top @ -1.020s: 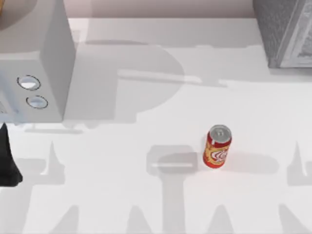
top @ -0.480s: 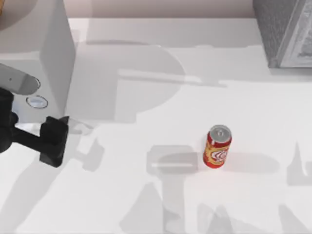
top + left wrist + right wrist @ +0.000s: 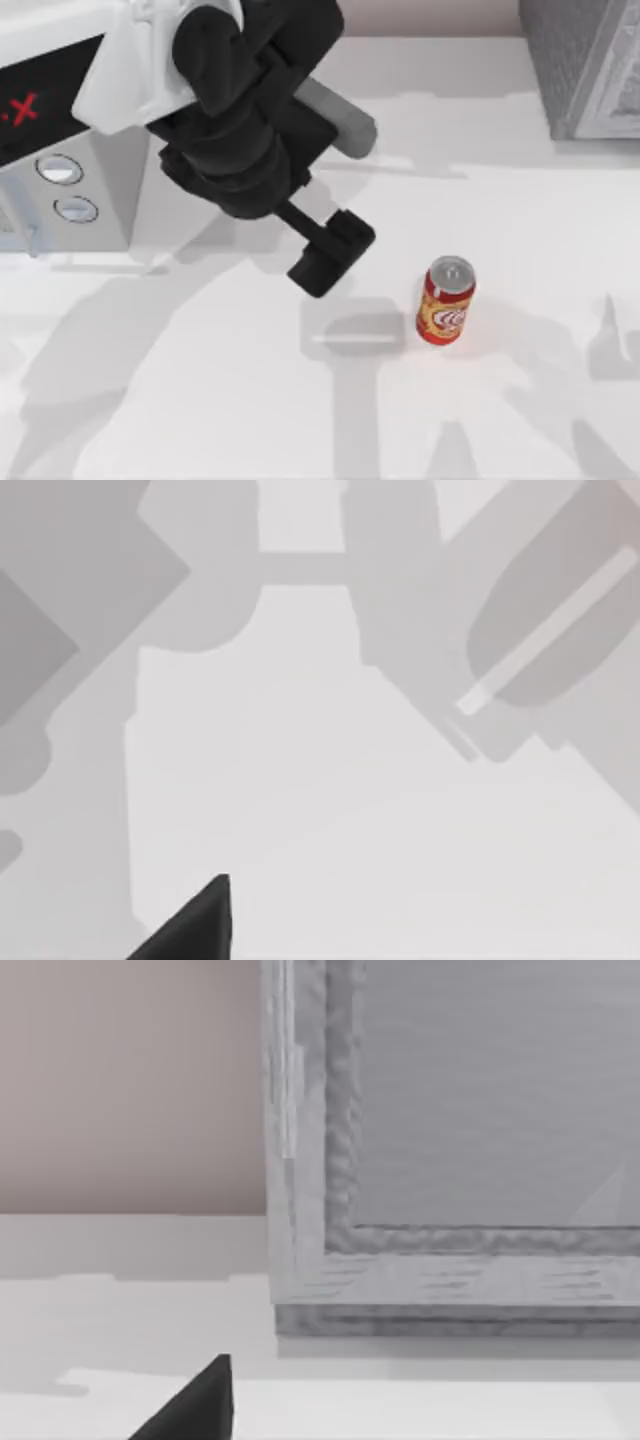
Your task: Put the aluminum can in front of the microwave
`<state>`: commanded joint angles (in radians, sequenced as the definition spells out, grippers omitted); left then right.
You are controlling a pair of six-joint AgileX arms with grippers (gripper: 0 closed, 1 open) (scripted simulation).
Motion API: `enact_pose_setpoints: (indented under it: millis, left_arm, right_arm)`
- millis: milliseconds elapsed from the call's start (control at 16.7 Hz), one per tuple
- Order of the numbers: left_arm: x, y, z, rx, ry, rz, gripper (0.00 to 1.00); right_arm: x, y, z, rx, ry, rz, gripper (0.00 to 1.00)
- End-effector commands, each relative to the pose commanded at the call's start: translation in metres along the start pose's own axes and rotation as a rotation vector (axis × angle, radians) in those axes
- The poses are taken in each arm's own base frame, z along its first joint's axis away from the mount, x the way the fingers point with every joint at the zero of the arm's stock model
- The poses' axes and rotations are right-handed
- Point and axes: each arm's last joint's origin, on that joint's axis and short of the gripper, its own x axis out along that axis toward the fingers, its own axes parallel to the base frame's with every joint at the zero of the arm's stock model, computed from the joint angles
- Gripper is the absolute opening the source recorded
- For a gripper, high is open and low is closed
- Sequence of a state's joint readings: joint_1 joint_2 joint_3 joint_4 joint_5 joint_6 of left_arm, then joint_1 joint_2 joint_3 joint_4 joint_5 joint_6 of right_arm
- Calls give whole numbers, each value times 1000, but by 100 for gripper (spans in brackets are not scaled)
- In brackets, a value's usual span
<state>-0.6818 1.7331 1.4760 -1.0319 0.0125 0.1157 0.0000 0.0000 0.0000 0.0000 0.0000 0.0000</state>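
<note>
I see the aluminum can [image 3: 445, 302] standing upright, red with a silver top, right of center. The pale grey microwave [image 3: 70, 195], two dials facing front, sits at the far left, well apart.

Swings up and out from the table's left edge: big black and white left arm [image 3: 230, 120], now high over the table and covering the top of the large pale grey boxy microwave [image 3: 70, 200]. Comes much closer to the small red aluminum can [image 3: 445, 302], the dark left gripper [image 3: 330, 252], but not touching it.
</note>
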Motion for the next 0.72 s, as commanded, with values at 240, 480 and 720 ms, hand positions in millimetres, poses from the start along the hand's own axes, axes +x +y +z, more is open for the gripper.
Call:
enact_pose_setpoints:
  millis: [240, 480, 720]
  left_arm:
    - [41, -39, 64, 80, 205, -47, 100]
    - [76, -72, 101, 101, 316, -51, 100]
    - [86, -89, 120, 77, 327, -38, 100]
  right_arm:
    - [0, 0, 0, 0, 0, 0, 100]
    - [0, 0, 0, 0, 0, 0, 100]
    - [0, 0, 0, 0, 0, 0, 100]
